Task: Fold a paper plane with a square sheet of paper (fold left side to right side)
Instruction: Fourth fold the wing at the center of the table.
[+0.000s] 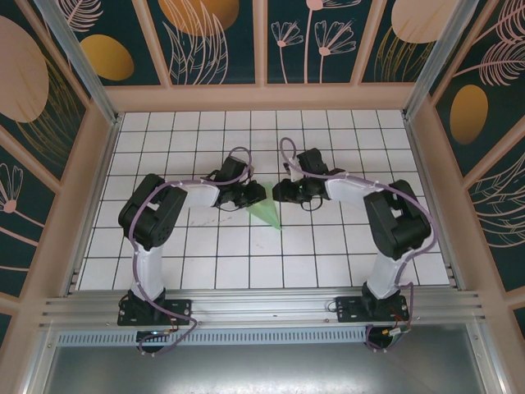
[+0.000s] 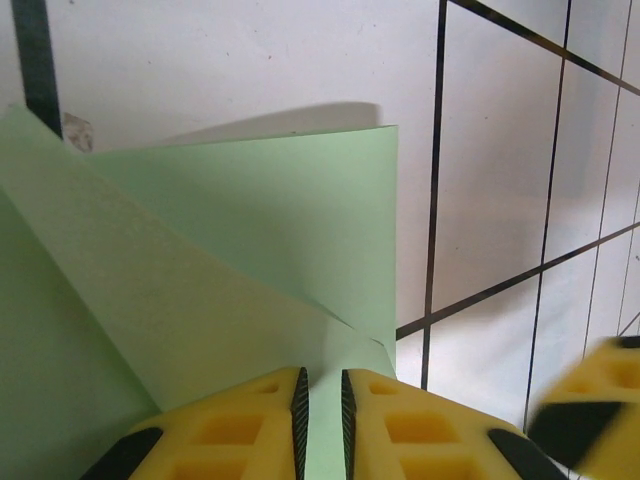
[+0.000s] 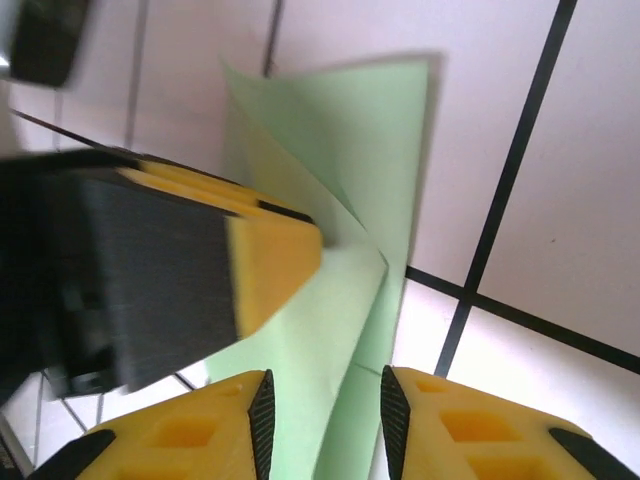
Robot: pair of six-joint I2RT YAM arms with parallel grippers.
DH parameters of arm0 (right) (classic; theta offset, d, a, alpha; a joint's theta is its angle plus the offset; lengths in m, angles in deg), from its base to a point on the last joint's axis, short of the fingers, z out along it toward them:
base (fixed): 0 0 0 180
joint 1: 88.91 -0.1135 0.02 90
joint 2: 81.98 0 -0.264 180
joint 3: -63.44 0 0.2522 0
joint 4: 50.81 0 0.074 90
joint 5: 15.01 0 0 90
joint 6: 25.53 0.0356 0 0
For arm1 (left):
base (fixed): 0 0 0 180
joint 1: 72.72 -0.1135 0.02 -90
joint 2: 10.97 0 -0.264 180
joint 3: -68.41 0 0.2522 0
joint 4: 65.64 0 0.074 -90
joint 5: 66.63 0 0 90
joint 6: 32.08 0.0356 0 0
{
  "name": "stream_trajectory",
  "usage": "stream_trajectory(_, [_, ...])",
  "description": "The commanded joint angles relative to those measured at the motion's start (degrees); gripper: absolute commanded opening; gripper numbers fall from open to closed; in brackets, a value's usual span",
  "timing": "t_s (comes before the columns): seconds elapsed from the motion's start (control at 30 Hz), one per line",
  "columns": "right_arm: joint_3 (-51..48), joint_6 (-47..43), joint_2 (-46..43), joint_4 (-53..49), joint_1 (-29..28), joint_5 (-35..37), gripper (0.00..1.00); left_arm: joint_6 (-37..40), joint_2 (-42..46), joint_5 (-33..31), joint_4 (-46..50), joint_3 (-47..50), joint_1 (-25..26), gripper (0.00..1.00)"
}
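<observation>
While left gripper (image 2: 322,388) holds down sheet (image 2: 250,230), right gripper (image 3: 325,390) moves above it, jaws apart

square sheet of paper (image 1: 264,215) | pale mint | creased, pointed, layers raised

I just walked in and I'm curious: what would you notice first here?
The pale green paper stands out most, partly folded in the middle of the white grid table. The left arm's yellow fingers press down on it, while the right arm's fingers stand apart above the paper. Dark walls painted with flowers and leaves ring the table.
</observation>
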Motion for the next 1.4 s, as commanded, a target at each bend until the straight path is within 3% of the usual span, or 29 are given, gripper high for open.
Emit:
stream_trajectory(0.0, [-2.1, 0.1, -4.3, -1.6, 0.1, -2.4, 0.34, 0.5, -3.3, -4.0, 6.3, 3.2, 0.2, 0.19])
stream_trajectory(0.13, [-4.0, 3.1, -1.8, 2.4, -0.8, -12.6, 0.16, 0.4, -3.3, -4.0, 6.3, 3.2, 0.2, 0.19])
stream_trajectory(0.23, [-3.2, 3.9, 1.3, 3.7, -1.5, -14.6, 0.12, 0.4, -3.3, -4.0, 6.2, 3.2, 0.2, 0.19])
stream_trajectory(0.5, [-0.6, 1.4, 6.0, -0.1, -2.7, -14.7, 0.10, 0.6, -3.3, -4.0, 6.2, 3.1, 0.2, 0.19])
stream_trajectory(0.77, [1.5, -1.6, 8.9, -5.9, -3.1, -9.9, 0.10, 0.7, -3.2, -4.1, 6.5, 2.9, 0.2, 0.19])
stream_trajectory(1.37, [0.8, -3.6, 8.3, -11.3, -4.9, -6.2, 0.10, 1.0, -3.4, -4.4, 6.9, 2.4, 0.2, 0.19])
